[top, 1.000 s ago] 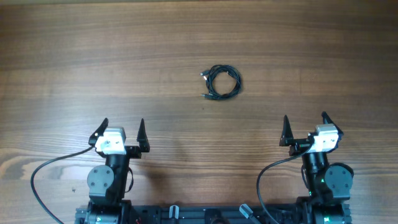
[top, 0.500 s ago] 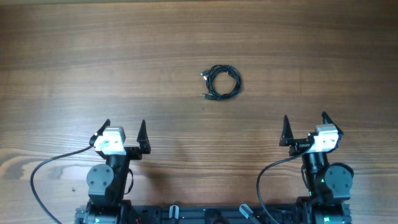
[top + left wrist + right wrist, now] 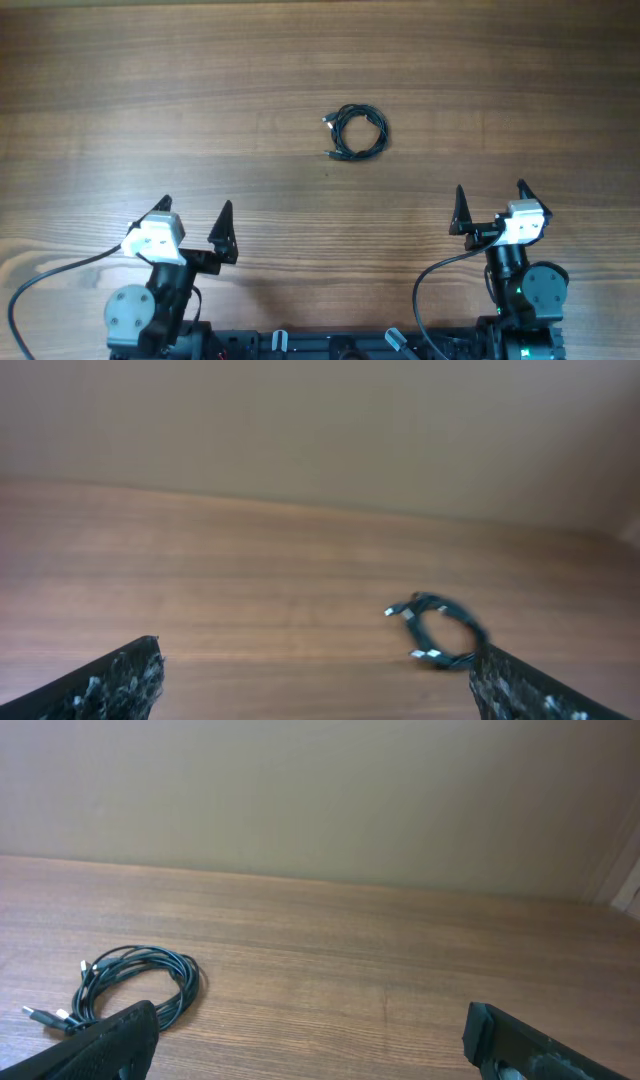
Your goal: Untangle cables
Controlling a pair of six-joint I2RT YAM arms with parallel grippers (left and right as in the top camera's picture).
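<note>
Thin black cables [image 3: 357,131], coiled; woodgrain table [image 3: 150,80]

Left arm [image 3: 160,290] sits at 7 o'clock, wrist skewed, so the left gripper [image 3: 197,202] aims toward 1 o'clock, jaws spread wide. Right arm [image 3: 512,268] is over at 5 o'clock, squared up, with the right gripper [image 3: 490,186] pointing straight to 12, jaws just as wide. Both grippers are low near the worktop's 6 o'clock edge, well apart from each other.
</note>
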